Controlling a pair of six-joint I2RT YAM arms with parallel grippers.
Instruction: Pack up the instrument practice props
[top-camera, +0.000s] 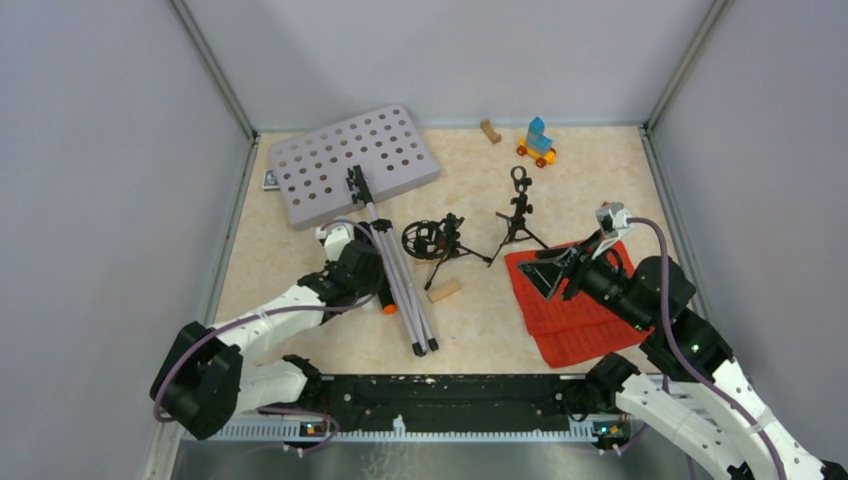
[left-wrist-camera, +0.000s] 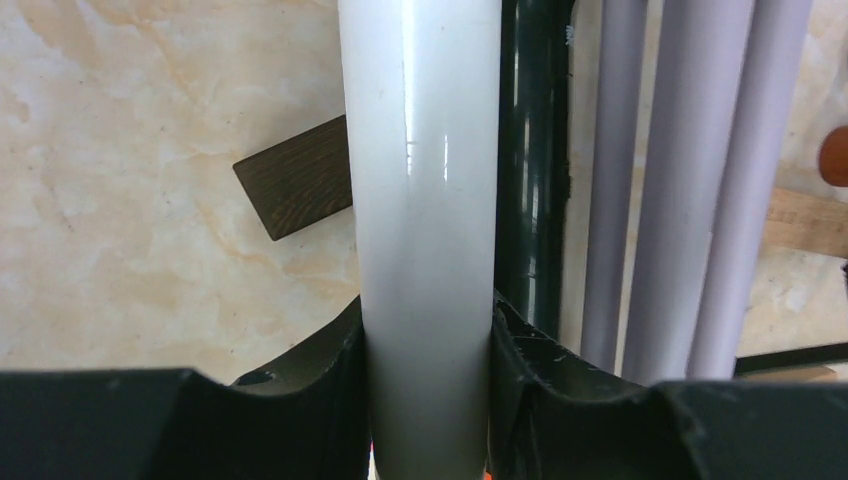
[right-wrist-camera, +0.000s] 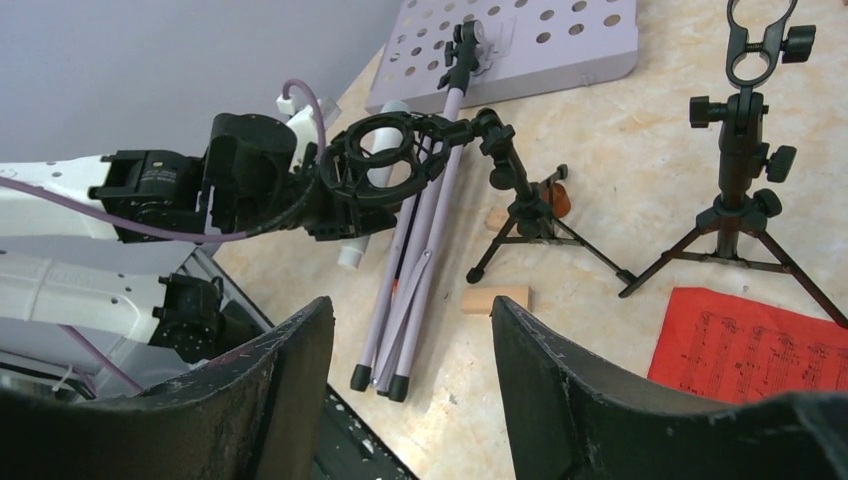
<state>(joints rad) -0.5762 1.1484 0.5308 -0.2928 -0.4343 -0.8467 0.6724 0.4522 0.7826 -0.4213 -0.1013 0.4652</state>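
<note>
Beige tabletop (top-camera: 600, 160); left gripper (left-wrist-camera: 428, 340) clamped around white tube (left-wrist-camera: 420, 150), right gripper (right-wrist-camera: 412, 340) spread, empty. Risk: nudging black tube just beside while lifting.

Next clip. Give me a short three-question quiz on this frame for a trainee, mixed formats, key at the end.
1. True or false: the right gripper is shut on the red sheet-music pages.
2. What does the left gripper hold? A white tube; B toy car; C wooden block.
3. Fill in: the grey perforated plate lies in the far ____ corner of the table.
Key: 1 false, it is open; 2 A; 3 left.
</note>
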